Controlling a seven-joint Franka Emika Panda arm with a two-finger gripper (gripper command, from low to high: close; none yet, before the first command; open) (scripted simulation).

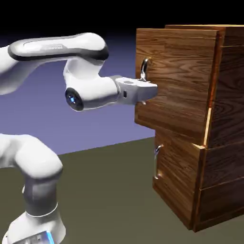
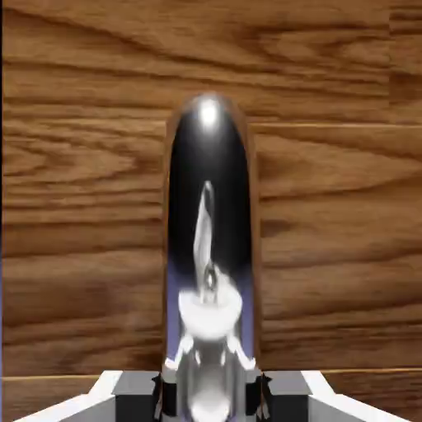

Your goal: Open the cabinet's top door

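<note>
The cabinet [image 1: 209,128] stands on the floor [image 1: 109,190], and every position below is given relative to it. The top door [image 1: 176,81] covers its upper front and sits pulled out from the cabinet body, a gap showing along its edge. The white arm [image 1: 57,52] reaches level toward that door. The gripper [image 1: 148,89] is at the door's silver bar handle [image 2: 210,239], fingers clenched around the bar

handle [image 2: 210,247] base cut off, gripper [image 1: 148,90] fingertips hidden behind it
</note>
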